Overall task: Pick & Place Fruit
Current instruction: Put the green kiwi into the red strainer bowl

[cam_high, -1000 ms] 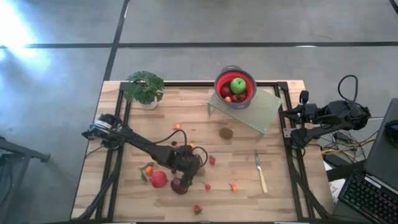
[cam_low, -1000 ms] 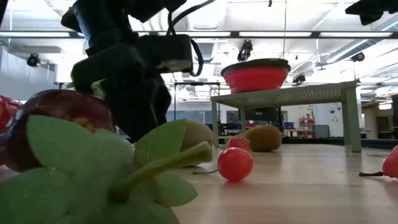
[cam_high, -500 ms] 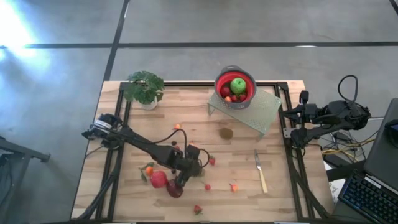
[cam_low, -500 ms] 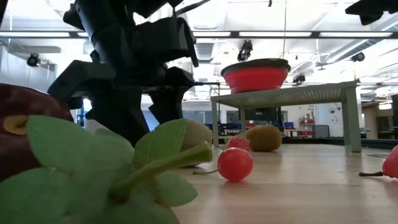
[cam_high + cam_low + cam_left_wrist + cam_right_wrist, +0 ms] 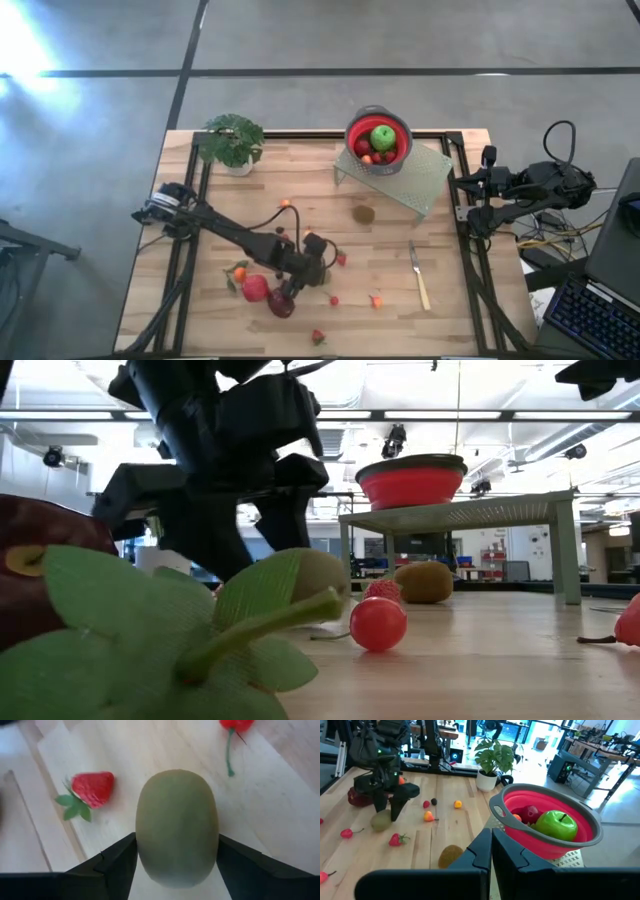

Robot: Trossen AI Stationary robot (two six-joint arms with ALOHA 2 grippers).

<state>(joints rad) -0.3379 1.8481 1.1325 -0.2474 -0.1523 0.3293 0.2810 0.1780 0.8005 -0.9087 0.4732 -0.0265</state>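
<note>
A greenish-brown kiwi [image 5: 177, 826] lies on the wooden bench [image 5: 390, 290], and the left gripper [image 5: 176, 865] straddles it: its jaws stand part open, one finger [image 5: 116, 865] on each flank of the fruit, so near that whether they touch it cannot be told. From above, the arm hides most of this kiwi. Just beside it lie a strawberry [image 5: 92, 788] and a small red cherry-like piece with a green stem [image 5: 236, 725], cut off by the wrist picture's edge.

To the left of the gripper are a maroon plum-like fruit [image 5: 282, 304], a red apple [image 5: 255, 288] and a small orange piece [image 5: 240, 273]. In the low view a leafy fruit top [image 5: 150, 635] fills the near foreground, blurred, and covers much of the scene behind it.

A second kiwi [image 5: 364, 213] lies toward the far right, just in front of a pale mesh stand [image 5: 425, 178]. On the stand sits a red bowl [image 5: 357, 130] holding a green apple [image 5: 383, 137] and some red pieces that are partly hidden. A pale-handled knife [image 5: 420, 277] lies on the right, and a potted plant [image 5: 232, 142] stands at the far left corner.

The right gripper [image 5: 491, 851] waits above the bench's right edge, its jaws fully closed on nothing. No writing can be read anywhere.
</note>
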